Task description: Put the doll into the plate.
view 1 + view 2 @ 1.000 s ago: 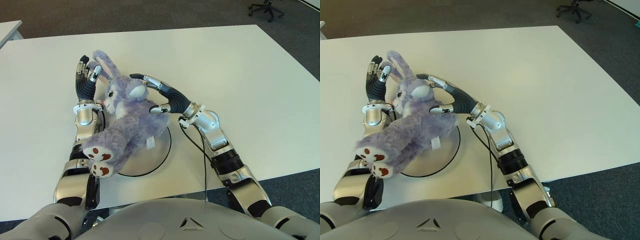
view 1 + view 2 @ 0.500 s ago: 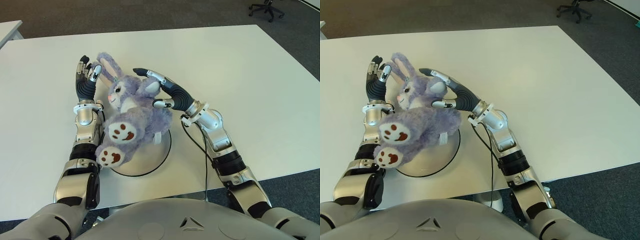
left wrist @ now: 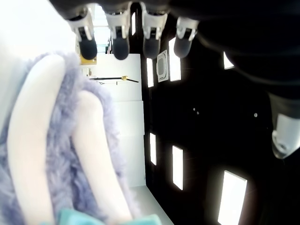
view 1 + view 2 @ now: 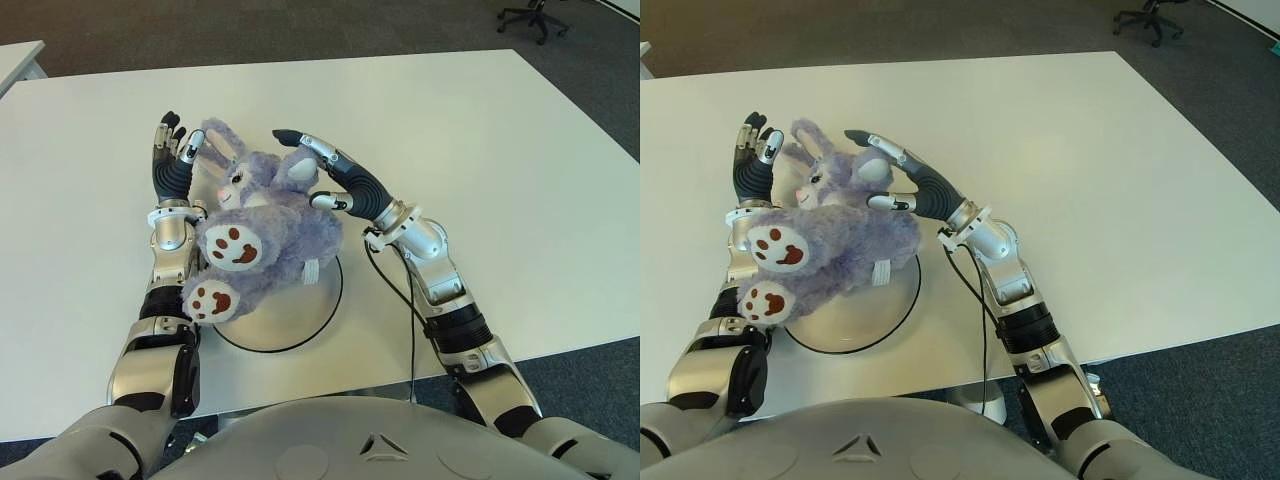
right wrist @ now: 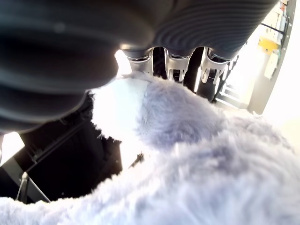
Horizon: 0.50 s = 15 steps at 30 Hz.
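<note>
A purple plush bunny doll [image 4: 275, 225] with brown-spotted white soles sits between my two hands, above the far-left part of the white, black-rimmed plate [image 4: 300, 322]. Its feet point up at the camera and its head lies between the palms. My left hand [image 4: 172, 160] stands upright on the doll's left with straight fingers [image 3: 119, 47], the long ears [image 3: 56, 140] beside its palm. My right hand [image 4: 325, 178] lies open around the doll's raised arm from the right, fingers [image 5: 176, 65] extended over the fur [image 5: 187, 159]. Neither hand curls around it.
The plate sits near the front edge of a wide white table [image 4: 500, 150]. A black cable [image 4: 408, 320] runs along my right forearm. An office chair [image 4: 535, 15] stands on the dark floor beyond the table, and another table's corner [image 4: 15, 60] shows far left.
The doll has turned from lying stretched out to feet-up, and its body has drawn in over the plate. Both hands have stayed near its head, the right one shifting slightly away and up.
</note>
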Available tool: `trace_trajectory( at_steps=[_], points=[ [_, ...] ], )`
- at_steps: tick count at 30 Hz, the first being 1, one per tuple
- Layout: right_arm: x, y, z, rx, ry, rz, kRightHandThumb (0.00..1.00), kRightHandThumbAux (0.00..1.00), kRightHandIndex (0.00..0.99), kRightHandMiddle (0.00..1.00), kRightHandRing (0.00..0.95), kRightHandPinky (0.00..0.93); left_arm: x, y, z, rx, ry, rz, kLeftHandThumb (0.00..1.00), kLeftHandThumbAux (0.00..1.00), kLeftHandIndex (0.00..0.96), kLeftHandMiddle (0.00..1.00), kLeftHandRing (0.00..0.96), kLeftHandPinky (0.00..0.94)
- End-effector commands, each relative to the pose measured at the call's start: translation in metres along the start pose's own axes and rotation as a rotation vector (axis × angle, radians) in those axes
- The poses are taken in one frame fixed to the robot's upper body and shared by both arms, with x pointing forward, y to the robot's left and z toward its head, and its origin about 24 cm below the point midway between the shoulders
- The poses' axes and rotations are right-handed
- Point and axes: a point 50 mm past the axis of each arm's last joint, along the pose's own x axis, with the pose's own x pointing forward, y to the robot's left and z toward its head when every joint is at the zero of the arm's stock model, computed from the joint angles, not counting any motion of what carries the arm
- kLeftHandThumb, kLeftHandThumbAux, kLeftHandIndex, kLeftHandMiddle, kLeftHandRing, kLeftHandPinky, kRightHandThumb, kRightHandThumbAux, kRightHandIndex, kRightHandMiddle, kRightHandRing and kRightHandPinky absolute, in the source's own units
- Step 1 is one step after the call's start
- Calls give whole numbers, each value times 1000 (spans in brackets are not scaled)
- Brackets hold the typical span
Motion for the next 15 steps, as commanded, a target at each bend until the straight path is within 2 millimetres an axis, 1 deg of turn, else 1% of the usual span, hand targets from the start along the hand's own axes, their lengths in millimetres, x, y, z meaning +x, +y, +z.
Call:
trace_trajectory(
  at_steps=[1,15],
  points=[
    [-2,0,-2,4,2,-13,107,323,0,0,0,0,-63,-2,-71,10,321,-6,24,482,0,56,65,80],
    [0,-1,-3,17,-1,-24,107,300,0,0,0,0,-62,-2,-72,16,332,-5,15,493,0,87,100,112]
  ],
)
